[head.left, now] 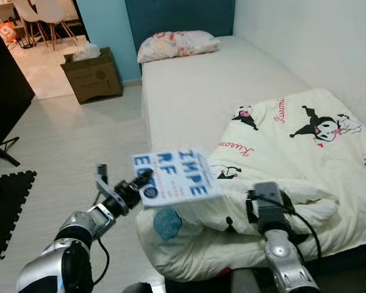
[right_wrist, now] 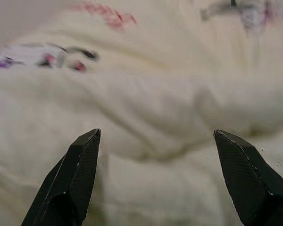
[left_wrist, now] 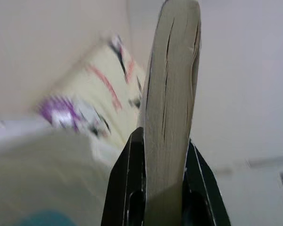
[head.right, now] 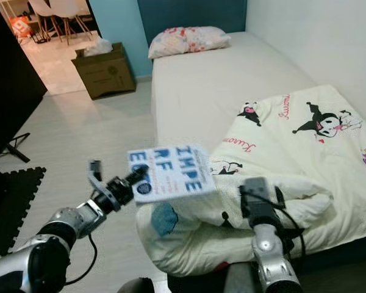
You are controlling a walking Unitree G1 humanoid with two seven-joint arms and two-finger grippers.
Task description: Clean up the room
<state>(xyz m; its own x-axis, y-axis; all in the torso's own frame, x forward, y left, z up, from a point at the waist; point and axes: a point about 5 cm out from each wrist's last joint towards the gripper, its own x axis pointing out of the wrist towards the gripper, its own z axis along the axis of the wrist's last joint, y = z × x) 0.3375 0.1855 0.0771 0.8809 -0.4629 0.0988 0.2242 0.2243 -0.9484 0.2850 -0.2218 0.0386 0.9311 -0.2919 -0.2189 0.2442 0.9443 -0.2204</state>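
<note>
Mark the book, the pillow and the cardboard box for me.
book (head.left: 178, 177): left eye view, middle of its cover.
pillow (head.left: 177, 44): left eye view, its centre.
cardboard box (head.left: 95, 78): left eye view, its front face.

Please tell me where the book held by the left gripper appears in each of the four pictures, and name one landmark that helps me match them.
Left eye view: book, lower centre, flat, over the bed's foot corner, held by the left gripper.
Right eye view: book, lower centre, slightly further left.
Left wrist view: page edge, upright between the black fingers.
Right wrist view: not in it.
Shared landmark: the cartoon-print blanket.
</note>
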